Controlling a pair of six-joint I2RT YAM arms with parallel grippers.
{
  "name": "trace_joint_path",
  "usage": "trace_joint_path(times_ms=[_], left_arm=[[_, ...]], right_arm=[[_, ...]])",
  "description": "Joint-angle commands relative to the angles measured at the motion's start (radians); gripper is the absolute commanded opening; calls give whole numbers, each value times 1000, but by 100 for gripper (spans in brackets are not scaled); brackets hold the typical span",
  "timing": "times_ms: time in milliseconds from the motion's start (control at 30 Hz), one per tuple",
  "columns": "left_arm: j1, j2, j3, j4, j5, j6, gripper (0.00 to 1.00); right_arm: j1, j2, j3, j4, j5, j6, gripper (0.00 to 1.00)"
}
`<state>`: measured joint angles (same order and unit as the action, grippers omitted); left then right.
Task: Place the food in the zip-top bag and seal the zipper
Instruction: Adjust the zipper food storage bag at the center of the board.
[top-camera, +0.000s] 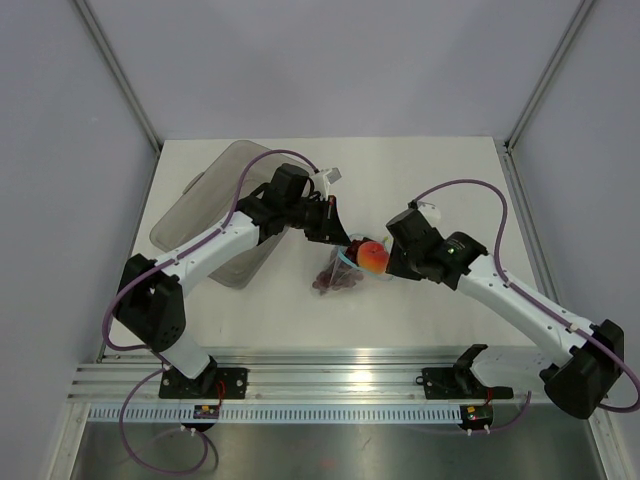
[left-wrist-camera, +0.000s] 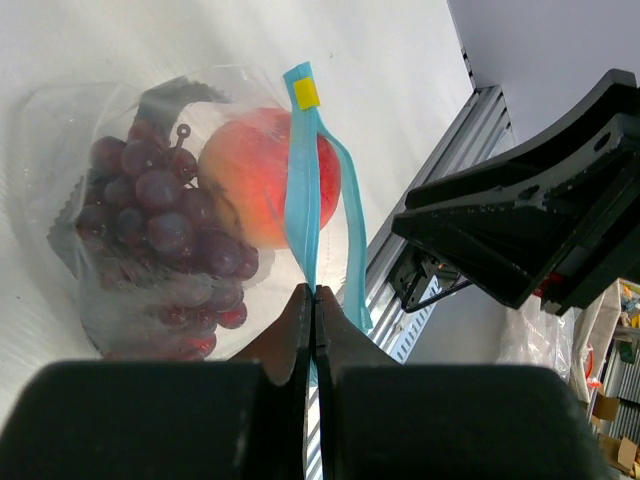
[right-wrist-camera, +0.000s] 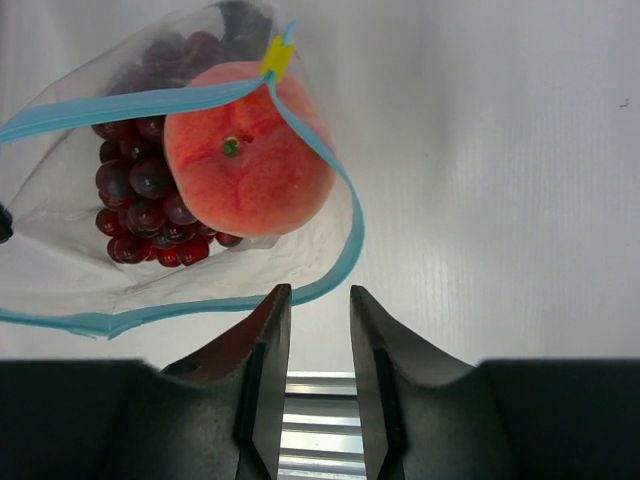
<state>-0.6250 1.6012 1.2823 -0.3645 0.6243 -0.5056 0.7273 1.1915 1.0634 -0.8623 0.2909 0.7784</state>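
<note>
The clear zip-top bag (top-camera: 338, 275) lies mid-table, its mouth gaping. Inside it are both pieces of food, the dark grapes (right-wrist-camera: 145, 205) and in front of them the orange-red peach (right-wrist-camera: 245, 160), which sits just within the mouth. My left gripper (left-wrist-camera: 316, 292) is shut on one blue-teal zipper (left-wrist-camera: 303, 190) strip and holds that lip up. The other strip curves past the right gripper (right-wrist-camera: 319, 292), which stands open just outside the mouth with nothing between its fingers. In the top view the left gripper (top-camera: 338, 238) is above the bag and the right gripper (top-camera: 393, 262) is to the right of the peach (top-camera: 372, 257).
A large translucent grey tray (top-camera: 205, 205) lies at the back left, partly under the left arm. An aluminium rail (top-camera: 330, 385) runs along the table's near edge. The right arm's dark gripper body (left-wrist-camera: 520, 230) shows close in the left wrist view.
</note>
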Motion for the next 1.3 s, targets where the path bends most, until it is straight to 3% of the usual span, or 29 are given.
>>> trace_joint_path(times_ms=[0,400,500,600,633,667,1067,1267], left_arm=[[-4,-64,2,72,49,-7,0],[-4,-58,18,62,63,-2,0],[-4,-57,28,58,72,2,0],[-4,-53,32,53,74,9,0],[-4,-50,34,52,78,9,0],[-4,-47,35,50,83,12,0],[-2,15,144,-74,78,127,0],[-2,23,149,-73,110,134,0]], right_arm=[[-40,-38,-22,12,36,-5,37],[-144,14,-88,143,-59,-117,43],[-155,29,-97,186,-76,-154,39],[-155,26,-124,270,-131,-186,17],[-155,26,-128,293,-143,-186,3],[-155,28,-131,301,-150,-182,0],[-155,-162,-143,283,-167,-117,0],[-155,-129,-123,203,-84,-108,0]])
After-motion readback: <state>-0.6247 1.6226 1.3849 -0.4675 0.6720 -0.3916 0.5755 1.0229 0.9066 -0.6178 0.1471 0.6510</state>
